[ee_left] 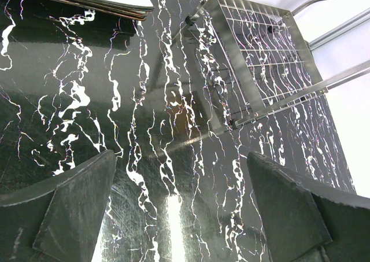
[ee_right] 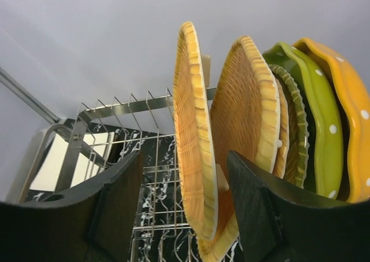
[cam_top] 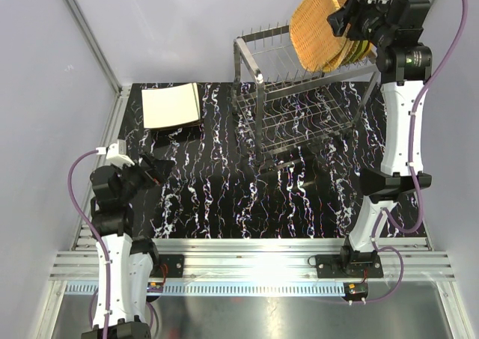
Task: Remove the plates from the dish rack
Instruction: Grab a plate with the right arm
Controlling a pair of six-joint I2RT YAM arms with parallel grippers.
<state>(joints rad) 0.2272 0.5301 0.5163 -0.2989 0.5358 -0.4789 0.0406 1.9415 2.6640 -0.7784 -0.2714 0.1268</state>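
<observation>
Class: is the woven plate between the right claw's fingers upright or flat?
Upright: the woven plate stands on edge in the dish rack.

We look down on a black tabletop [cam_top: 224, 204] veined in white like marble, closed in by plain pale grey walls [cam_top: 172, 25]. A slim metal strut [cam_top: 86, 32] slants down the left wall. Ribbed aluminium rails [cam_top: 224, 263] edge the near side (a bright glare sits mid-rail). The light is soft and even.
</observation>
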